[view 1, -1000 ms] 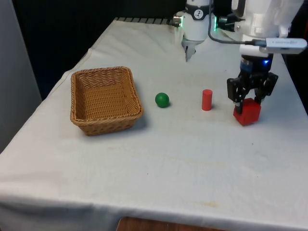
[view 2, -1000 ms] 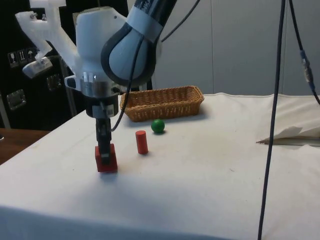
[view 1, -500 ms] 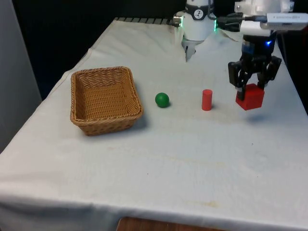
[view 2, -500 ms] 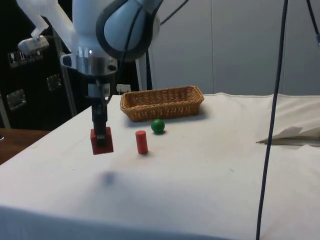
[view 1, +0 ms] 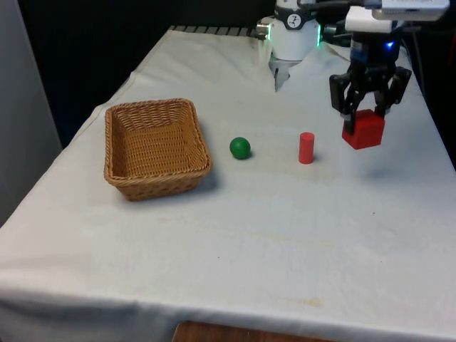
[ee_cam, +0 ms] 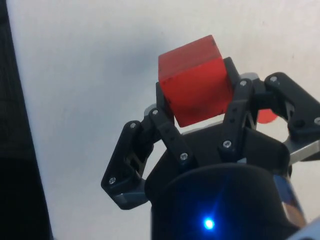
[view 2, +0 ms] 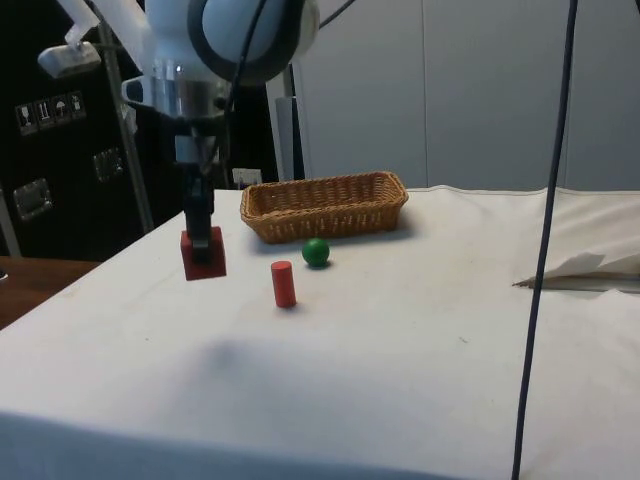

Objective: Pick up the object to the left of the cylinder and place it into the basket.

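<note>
My gripper (view 1: 365,115) (view 2: 203,238) (ee_cam: 196,102) is shut on a red cube (view 1: 363,131) (view 2: 203,256) (ee_cam: 195,80) and holds it in the air above the table, at the front view's right. A small red cylinder (view 1: 306,148) (view 2: 284,284) stands upright on the cloth just to the front view's left of the cube. A green ball (view 1: 240,147) (view 2: 316,252) lies further to the front view's left. The wicker basket (view 1: 114,142) (view 2: 330,210) sits at the front view's left with nothing in it.
A white stand's base (view 1: 288,43) stands at the far end of the table. A dark cable (view 2: 545,240) hangs down in the side view. The table's right edge (view 1: 442,135) runs close to the cube.
The gripper has lifted the red cube off the cloth and carried it upward and slightly toward the cylinder. The cylinder, ball and basket have not moved.
</note>
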Available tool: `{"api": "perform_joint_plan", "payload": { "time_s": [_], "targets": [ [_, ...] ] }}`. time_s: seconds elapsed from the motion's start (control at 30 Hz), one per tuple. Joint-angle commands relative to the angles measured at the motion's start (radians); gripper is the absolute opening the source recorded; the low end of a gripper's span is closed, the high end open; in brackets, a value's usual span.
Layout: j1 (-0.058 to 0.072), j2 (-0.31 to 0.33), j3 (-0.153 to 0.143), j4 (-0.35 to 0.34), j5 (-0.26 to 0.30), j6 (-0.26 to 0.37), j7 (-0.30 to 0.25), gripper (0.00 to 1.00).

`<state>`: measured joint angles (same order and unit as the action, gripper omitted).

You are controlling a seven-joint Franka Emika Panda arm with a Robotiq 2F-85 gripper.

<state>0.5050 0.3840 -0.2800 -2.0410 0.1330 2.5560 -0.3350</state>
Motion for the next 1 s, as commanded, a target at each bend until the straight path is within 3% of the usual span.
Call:
{"api": "perform_joint_plan", "payload": {
  "time_s": [0.0, 0.03, 0.8, 0.87, 0.97],
  "targets": [
    [0.0, -0.009, -0.009, -0.005, -0.008, -0.008, -0.001, 0.02],
    [0.0, -0.002, -0.003, 0.0, 0.0, -0.003, -0.002, 0.02],
    [0.002, -0.041, -0.116, -0.029, -0.013, -0.028, -0.089, 0.02],
    [0.0, -0.036, -0.115, -0.025, -0.001, -0.025, -0.098, 0.02],
    [0.002, -0.054, -0.133, -0.032, -0.02, -0.037, -0.1, 0.02]
  ]
}}
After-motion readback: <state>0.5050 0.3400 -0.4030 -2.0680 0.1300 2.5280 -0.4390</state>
